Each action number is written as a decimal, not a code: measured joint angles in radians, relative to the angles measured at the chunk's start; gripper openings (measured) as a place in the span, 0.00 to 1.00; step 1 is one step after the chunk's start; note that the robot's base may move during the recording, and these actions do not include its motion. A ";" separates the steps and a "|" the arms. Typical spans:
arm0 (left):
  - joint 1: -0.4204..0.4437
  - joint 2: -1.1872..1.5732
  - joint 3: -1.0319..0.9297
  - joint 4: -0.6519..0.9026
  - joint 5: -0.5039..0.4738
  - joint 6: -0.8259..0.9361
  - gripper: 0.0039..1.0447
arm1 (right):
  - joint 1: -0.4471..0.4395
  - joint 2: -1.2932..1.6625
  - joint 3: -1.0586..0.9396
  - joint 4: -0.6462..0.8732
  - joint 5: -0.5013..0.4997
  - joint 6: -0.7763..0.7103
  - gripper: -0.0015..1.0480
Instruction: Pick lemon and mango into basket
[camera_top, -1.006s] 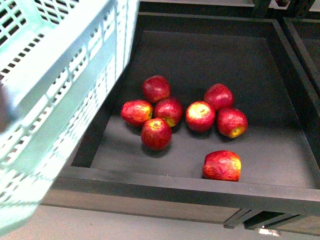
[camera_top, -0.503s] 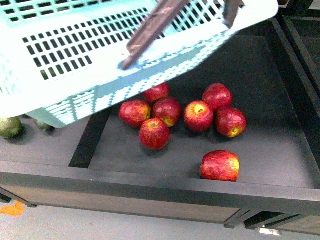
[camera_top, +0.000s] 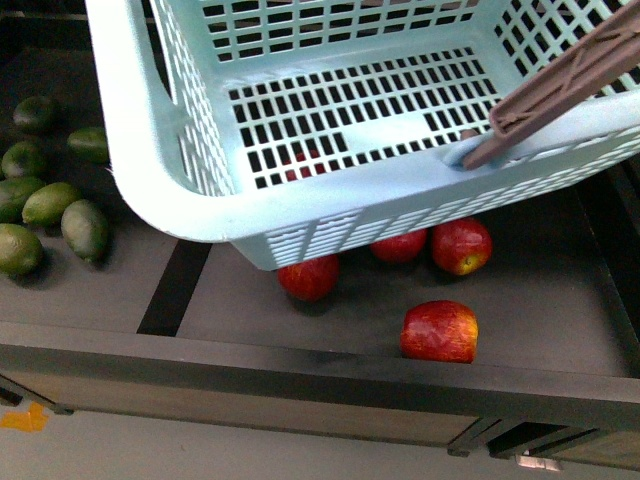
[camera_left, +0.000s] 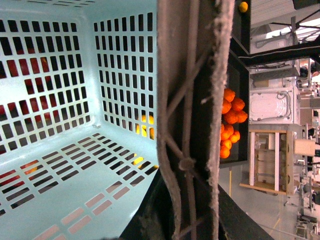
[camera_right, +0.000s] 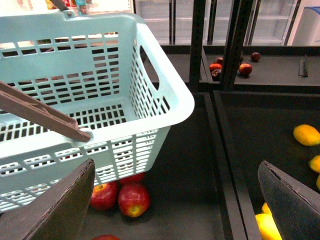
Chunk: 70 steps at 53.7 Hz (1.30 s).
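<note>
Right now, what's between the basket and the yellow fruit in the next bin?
Right wrist view: from the basket, bare dark bin floor, then the black divider rail, then the yellow fruit. The red apples sit under the basket, off that line.

No readable text, label, brand, number or sign in any view. On the basket (camera_top: 140, 150): nothing legible, plain moulded plastic. Coloured items (camera_right: 80, 4) beyond the basket's far rim, right wrist view: too small and cropped to read. White equipment (camera_left: 267, 105) in the background, left wrist view: no lettering resolves.
</note>
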 joint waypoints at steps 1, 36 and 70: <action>0.002 0.000 0.000 0.000 -0.001 0.000 0.06 | 0.000 0.000 0.000 0.000 0.000 0.000 0.92; 0.009 0.000 0.000 0.000 -0.012 0.005 0.06 | 0.006 0.008 0.003 -0.011 0.022 0.009 0.92; 0.010 0.000 0.000 0.000 -0.014 0.007 0.06 | -0.528 1.041 0.414 0.427 -0.033 0.082 0.92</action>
